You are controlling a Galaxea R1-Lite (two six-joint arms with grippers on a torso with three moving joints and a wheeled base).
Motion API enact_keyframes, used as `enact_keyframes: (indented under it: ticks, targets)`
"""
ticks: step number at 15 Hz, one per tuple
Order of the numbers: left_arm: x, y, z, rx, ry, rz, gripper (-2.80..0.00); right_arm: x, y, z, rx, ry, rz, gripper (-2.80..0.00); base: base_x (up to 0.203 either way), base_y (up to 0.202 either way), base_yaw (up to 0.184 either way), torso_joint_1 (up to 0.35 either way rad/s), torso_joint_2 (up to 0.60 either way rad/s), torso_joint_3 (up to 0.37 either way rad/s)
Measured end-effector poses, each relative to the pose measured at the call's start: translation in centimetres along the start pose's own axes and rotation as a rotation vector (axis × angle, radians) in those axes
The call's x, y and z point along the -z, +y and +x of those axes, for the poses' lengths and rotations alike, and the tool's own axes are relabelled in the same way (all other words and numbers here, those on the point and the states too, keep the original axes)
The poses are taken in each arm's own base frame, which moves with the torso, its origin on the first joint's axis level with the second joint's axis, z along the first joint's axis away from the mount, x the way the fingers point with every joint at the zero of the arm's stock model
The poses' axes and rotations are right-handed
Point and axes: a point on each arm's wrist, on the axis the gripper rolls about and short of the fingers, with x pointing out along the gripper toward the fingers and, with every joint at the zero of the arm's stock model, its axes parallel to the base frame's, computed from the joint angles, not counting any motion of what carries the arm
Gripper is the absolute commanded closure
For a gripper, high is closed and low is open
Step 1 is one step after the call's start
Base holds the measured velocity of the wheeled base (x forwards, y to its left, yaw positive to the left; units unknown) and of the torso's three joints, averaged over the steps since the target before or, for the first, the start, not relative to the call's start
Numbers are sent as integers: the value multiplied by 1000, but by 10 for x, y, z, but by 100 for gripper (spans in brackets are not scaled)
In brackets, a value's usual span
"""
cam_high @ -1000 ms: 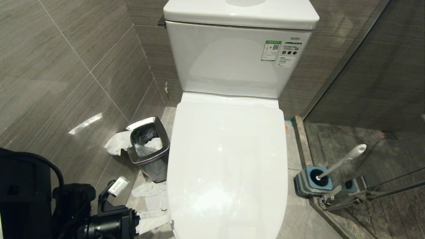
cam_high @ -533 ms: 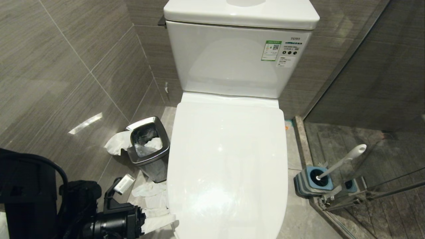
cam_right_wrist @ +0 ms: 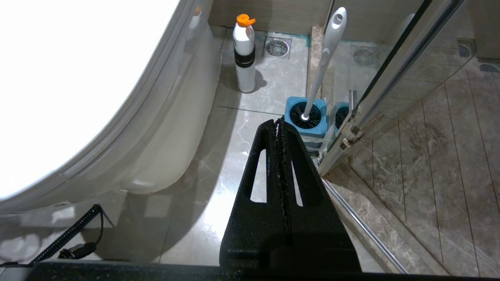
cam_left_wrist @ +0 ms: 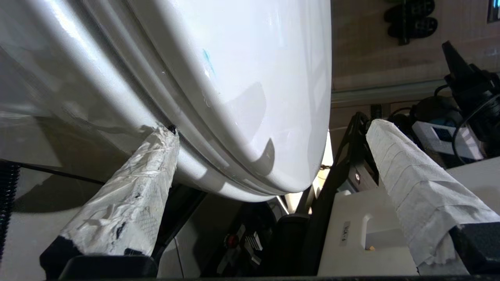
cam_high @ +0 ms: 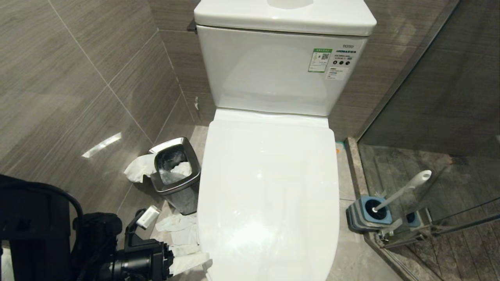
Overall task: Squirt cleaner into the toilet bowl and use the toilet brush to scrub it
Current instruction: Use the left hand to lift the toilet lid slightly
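The left gripper (cam_high: 187, 257) had crept in from the floor side over the last second, and its paper-wrapped fingers (cam_left_wrist: 133, 187) stood spread wide, one fingertip at the seam under the closed lid (cam_high: 269, 187). I took that as lining up to lift it; the toilet bowl (cam_left_wrist: 78, 97) was covered. The toilet brush (cam_high: 402, 191) sat in its blue holder (cam_high: 369, 212), right of the toilet. The right gripper (cam_right_wrist: 279, 128) hung pinched shut, empty.

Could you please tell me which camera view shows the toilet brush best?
The right wrist view: the long white-grey plastic toilet brush shows whole, upright in its blue holder. The head view shows it small and leaning. The left wrist view does not show it.
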Motion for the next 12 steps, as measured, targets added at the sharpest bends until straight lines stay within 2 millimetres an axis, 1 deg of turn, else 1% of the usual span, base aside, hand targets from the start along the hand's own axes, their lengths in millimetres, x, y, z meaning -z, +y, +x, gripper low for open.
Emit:
enact_keyframes:
  ticks: [3,6,12]
  targets:
    - [6,-12,20,29,57,22,-280,0,0,0,0,0,0,0,0,0,0,0,0,0]
    - [15,-24,38,11,96,38,-280,0,0,0,1,0,0,0,0,0,0,0,0,0]
    - [15,-31,35,20,100,35,-280,0,0,0,0,0,0,0,0,0,0,0,0,0]
